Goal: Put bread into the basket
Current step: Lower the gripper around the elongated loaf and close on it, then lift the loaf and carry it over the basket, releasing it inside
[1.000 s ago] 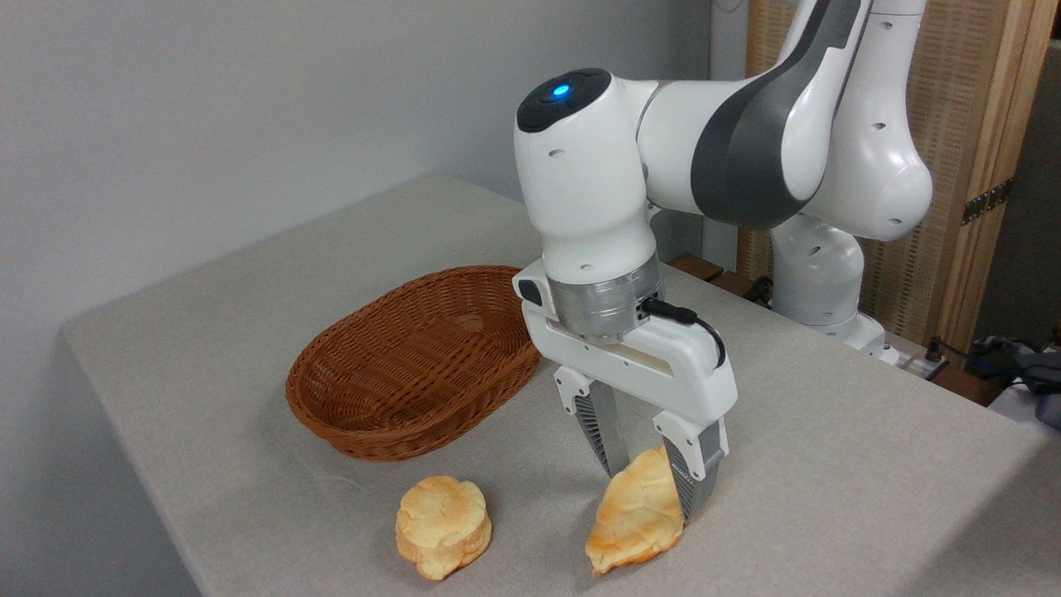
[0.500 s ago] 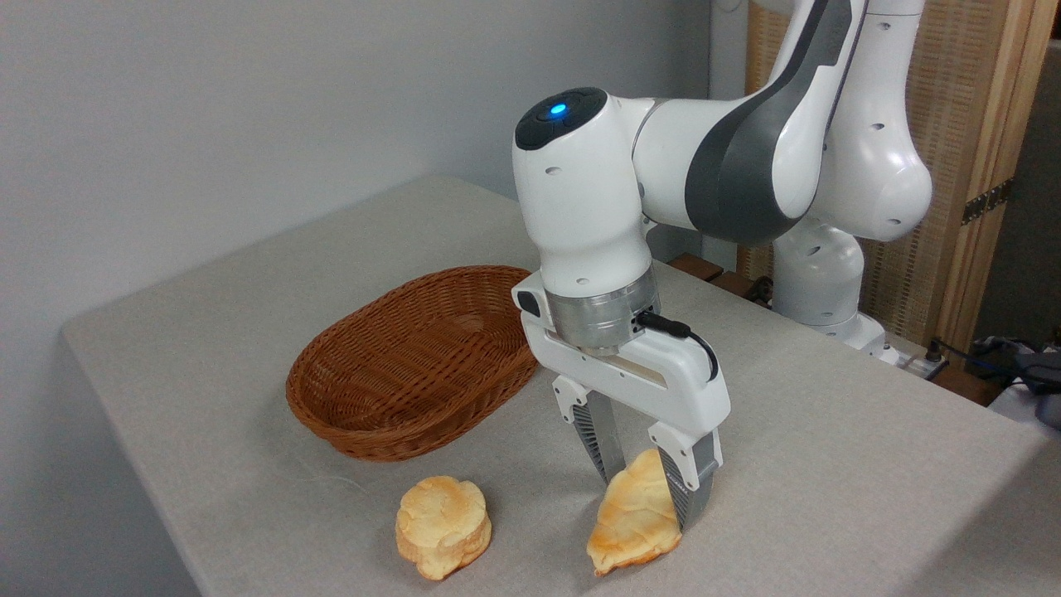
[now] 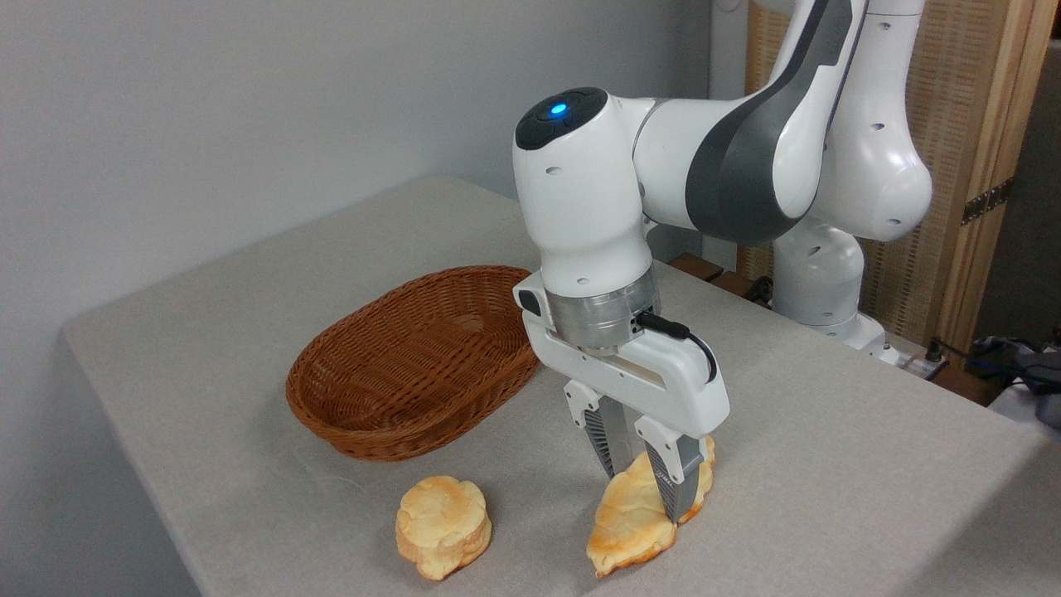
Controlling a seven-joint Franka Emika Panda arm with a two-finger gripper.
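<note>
Now our tool (image 3: pixel 642 489) pinches the braided bread (image 3: pixel 634 522) at the worktop's (image 3: pixel 829 464) near edge, so we should lift straight up before swinging left to the empty wicker basket (image 3: pixel 414 365), clearing the round bun (image 3: pixel 442 525). Beyond the grey cloth stand a plain wall and a cane screen (image 3: pixel 953 124).
</note>
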